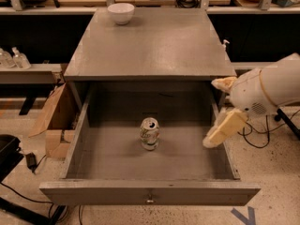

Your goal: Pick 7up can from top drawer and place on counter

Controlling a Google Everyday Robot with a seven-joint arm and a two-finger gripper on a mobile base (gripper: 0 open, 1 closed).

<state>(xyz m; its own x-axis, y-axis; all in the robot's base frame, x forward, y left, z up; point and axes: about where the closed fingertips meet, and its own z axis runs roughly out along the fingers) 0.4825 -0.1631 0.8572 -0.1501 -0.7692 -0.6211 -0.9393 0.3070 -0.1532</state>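
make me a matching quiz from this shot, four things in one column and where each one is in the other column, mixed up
Things
1. 7up can
2. white bowl
3. tool
4. cardboard box

Places
a. open, at the right wall of the top drawer
b. outside the drawer, by its left wall
c. far left corner of the counter
d. upright in the middle of the drawer floor

Pairs: 1-d, 2-c, 3-a, 4-b

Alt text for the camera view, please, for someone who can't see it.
A 7up can stands upright in the open top drawer; the end effector, open and empty, hangs over the drawer's right side, apart from the can. A white bowl sits on the counter.
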